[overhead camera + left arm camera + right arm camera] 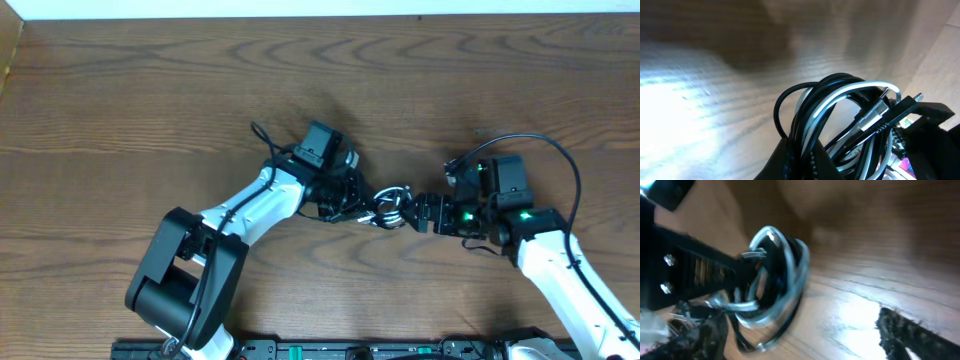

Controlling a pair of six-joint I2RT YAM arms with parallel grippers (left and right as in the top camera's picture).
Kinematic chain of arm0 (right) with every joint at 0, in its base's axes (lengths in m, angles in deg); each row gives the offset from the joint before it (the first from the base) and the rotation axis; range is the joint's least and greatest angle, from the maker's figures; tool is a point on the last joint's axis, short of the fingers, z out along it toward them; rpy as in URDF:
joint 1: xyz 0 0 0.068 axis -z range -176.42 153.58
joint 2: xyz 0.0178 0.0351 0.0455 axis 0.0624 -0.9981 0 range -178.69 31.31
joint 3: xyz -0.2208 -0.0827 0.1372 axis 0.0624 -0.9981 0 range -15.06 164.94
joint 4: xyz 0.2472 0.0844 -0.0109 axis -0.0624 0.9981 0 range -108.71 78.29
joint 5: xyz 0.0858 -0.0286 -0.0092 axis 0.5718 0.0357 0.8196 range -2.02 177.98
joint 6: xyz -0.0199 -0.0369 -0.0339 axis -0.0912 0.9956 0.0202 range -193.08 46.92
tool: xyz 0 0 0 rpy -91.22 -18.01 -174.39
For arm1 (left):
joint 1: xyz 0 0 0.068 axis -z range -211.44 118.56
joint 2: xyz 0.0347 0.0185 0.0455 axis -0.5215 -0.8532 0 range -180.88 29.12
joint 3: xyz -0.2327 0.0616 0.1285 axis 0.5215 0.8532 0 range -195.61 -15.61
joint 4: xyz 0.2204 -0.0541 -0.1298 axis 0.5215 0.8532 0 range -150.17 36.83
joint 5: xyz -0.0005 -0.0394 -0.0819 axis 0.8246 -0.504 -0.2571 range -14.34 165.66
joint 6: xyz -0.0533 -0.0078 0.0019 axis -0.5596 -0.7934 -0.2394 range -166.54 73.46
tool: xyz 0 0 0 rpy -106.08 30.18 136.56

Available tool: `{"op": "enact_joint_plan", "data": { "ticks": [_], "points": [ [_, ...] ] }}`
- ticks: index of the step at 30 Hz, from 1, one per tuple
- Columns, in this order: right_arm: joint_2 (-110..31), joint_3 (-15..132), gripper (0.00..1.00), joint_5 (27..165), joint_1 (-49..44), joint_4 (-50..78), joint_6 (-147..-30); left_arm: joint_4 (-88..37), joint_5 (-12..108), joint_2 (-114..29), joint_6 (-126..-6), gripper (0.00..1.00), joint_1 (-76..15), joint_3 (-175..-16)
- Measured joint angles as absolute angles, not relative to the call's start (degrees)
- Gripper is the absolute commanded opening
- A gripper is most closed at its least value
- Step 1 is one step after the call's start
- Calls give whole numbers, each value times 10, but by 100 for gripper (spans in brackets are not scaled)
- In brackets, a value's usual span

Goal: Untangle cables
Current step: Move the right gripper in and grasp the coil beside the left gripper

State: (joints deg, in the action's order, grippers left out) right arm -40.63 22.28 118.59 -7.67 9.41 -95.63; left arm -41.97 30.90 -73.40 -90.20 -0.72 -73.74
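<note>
Left gripper (366, 207): jaws closed down tight on the cables. In the left wrist view the loops rise straight out from its fingers (800, 162).
Right gripper (428, 213): jaws spread wide and clamping nothing. One finger (910, 330) stands clear of the bundle, with bare wood between them.
Cables (390, 208): one small coiled bundle, black and white wound together. It sits directly ahead of the left gripper's tips, between the two grippers, which face each other across it.
Black cord (790, 100): several loops. In the left wrist view the outermost loop bulges out to the left of the gripper.
White cord (860, 89): arcs over the far end of the bundle from the left gripper. It is threaded among the black loops and not separated from them.
Plug (871, 116): silvery metal end lying tilted across the inside of the loops. Cannot tell which cord it belongs to.
Bundle vs right gripper: in front of the open jaws, toward the left of the right wrist view. That side is blurred, so contact cannot be told.
Bundle vs table (150, 100): held up in the air, well above the wood.
</note>
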Motion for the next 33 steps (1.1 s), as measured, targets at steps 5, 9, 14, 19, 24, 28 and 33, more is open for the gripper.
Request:
{"op": "enact_joint_plan", "data": {
  "ticks": [5,9,14,19,24,28,33],
  "points": [
    [-407,216,59,1187,-93,73,-995,-420,307,-734,-914,8,8,-737],
    [-407,215,48,1183,-97,74,-1009,-421,301,-734,-918,7,10,-737],
    [-407,215,31,1180,-97,76,-1030,-421,294,-734,-918,7,10,-737],
    [-407,215,15,1176,-97,76,-1042,-424,290,-734,-918,7,10,-737],
    [-407,214,1,1166,-96,75,-1049,-424,290,-734,-918,8,10,-737],
    [-407,213,1,1165,-96,76,-1049,-424,290,-734,-917,8,10,-737],
    [-407,213,1,1168,-97,74,-1049,-411,306,-734,-882,7,10,-737]
  ]
}}
